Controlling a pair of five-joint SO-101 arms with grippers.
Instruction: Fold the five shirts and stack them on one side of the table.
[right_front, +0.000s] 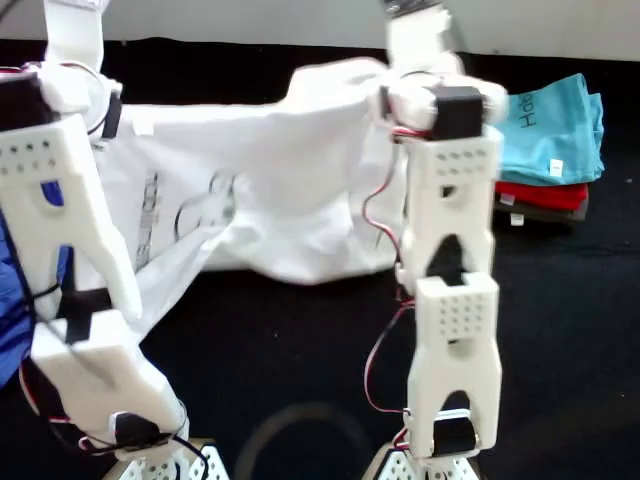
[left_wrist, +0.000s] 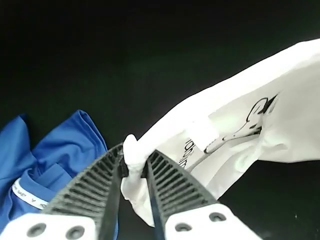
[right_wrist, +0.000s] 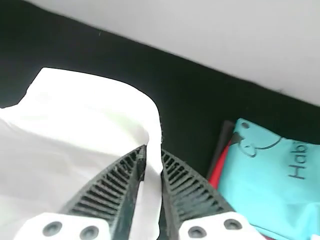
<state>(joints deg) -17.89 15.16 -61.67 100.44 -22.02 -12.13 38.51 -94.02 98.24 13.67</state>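
The blue shirt (left_wrist: 45, 165) lies crumpled just beside the left gripper (left_wrist: 136, 156), whose jaws pinch a bunched corner of the white shirt (right_front: 290, 190). That shirt spans sideways between both arms, its long axis running gripper to gripper. The right gripper (right_wrist: 152, 152) is clamped on its other edge. The folded stack (right_front: 550, 130), teal on top, sits beyond it, so the right arm is nearer.

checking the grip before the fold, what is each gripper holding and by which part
Both hold the white shirt: the left gripper pinches a bunched edge, the right gripper a fold at the other end.
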